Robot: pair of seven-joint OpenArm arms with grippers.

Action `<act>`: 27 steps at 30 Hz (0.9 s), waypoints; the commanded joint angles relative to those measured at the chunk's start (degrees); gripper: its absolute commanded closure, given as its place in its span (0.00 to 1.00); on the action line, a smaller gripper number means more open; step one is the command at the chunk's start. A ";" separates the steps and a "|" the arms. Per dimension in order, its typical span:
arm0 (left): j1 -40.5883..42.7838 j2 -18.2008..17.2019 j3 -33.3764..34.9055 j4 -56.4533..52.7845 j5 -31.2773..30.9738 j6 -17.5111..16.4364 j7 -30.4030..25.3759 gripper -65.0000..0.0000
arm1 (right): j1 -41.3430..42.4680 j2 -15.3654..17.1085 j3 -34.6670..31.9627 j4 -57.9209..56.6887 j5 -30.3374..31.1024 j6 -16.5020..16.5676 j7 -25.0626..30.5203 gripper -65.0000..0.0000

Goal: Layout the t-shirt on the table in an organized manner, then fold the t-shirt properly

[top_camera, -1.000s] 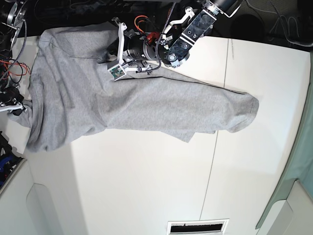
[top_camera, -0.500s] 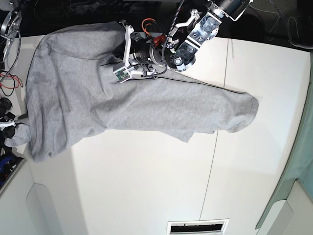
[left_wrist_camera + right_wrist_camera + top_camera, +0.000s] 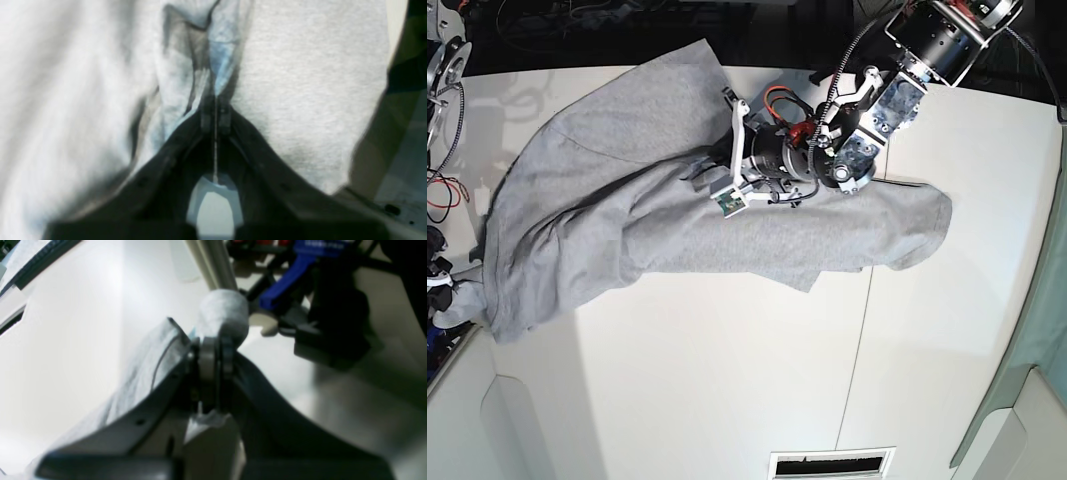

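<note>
The light grey t-shirt [image 3: 627, 220] lies bunched across the back of the white table [image 3: 727, 380], from the left edge to well past the dark seam. No lettering shows. My left gripper [image 3: 704, 173] is shut on a fold near the shirt's upper middle. In the left wrist view, the left gripper [image 3: 215, 111] pinches a ridge of the cloth [image 3: 300, 83]. My right gripper [image 3: 444, 291] is at the table's left edge. In the right wrist view, the right gripper [image 3: 213, 346] is shut on a corner of the shirt [image 3: 223, 311], which bulges past the fingertips.
Cables and dark gear [image 3: 442, 190] crowd the left edge. A blue clamp [image 3: 293, 270] and dark hardware sit just beyond the right gripper. A vent slot [image 3: 832, 464] is at the front edge. A green-grey panel [image 3: 1037, 400] borders the right side.
My left gripper has moved right and toward the front with the fold, dragging the shirt's upper part rightward. My right gripper has moved along the left edge and closed on its corner.
</note>
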 commanded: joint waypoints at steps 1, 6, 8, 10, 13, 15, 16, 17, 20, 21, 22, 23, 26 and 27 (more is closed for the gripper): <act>-0.13 -1.86 -0.24 -0.11 3.39 1.42 3.58 1.00 | 1.95 2.01 0.22 1.16 0.98 0.59 1.88 1.00; -0.09 -5.64 -0.22 -0.11 2.10 1.38 3.58 1.00 | 3.82 3.17 0.22 1.46 1.20 1.18 1.99 1.00; -0.07 -6.43 -0.22 -0.11 2.10 1.09 3.63 1.00 | 4.52 3.82 0.22 1.53 1.14 1.18 2.10 1.00; -0.07 -7.39 -0.22 -0.11 2.10 -0.50 3.67 1.00 | 5.22 4.57 0.22 1.55 -0.04 1.20 2.10 1.00; -0.07 -8.11 -0.22 -0.11 2.08 -3.52 4.11 1.00 | 6.21 5.73 0.22 1.55 -0.90 1.14 2.32 1.00; -0.04 -8.48 -0.22 -0.11 2.08 -6.01 5.07 1.00 | 6.36 6.67 0.22 1.55 -1.38 1.16 3.23 1.00; -0.07 -8.63 -0.22 -0.11 1.77 -6.93 5.33 1.00 | 6.51 7.08 0.22 1.55 -1.88 0.98 3.30 1.00; -0.07 -8.74 -0.22 -0.11 1.27 -7.76 5.33 1.00 | 6.49 7.41 0.22 1.55 -2.23 0.94 3.28 1.00; -0.09 -8.87 -0.22 -0.11 0.96 -9.90 5.33 1.00 | 6.38 7.76 0.22 1.53 -2.12 0.57 2.84 0.98; -0.07 -8.87 -0.22 -0.11 0.74 -10.64 5.33 1.00 | 6.05 7.76 0.20 1.53 -1.81 0.59 2.67 0.84; -0.07 -8.85 -0.22 -0.11 -0.04 -11.04 5.31 1.00 | 5.68 7.72 0.13 1.53 -0.55 0.59 2.64 0.70; -0.11 -8.85 -0.22 -0.11 -1.31 -11.58 5.29 1.00 | 5.11 7.63 0.13 1.53 1.05 0.59 2.12 0.58; -0.11 -8.85 -0.22 -0.11 -4.37 -13.25 5.29 1.00 | 3.80 7.41 0.17 1.55 6.67 0.63 -4.74 0.46; -0.11 -8.85 -0.22 -0.11 -5.09 -13.25 5.31 1.00 | 3.65 7.23 0.26 1.55 7.91 0.63 -7.72 0.46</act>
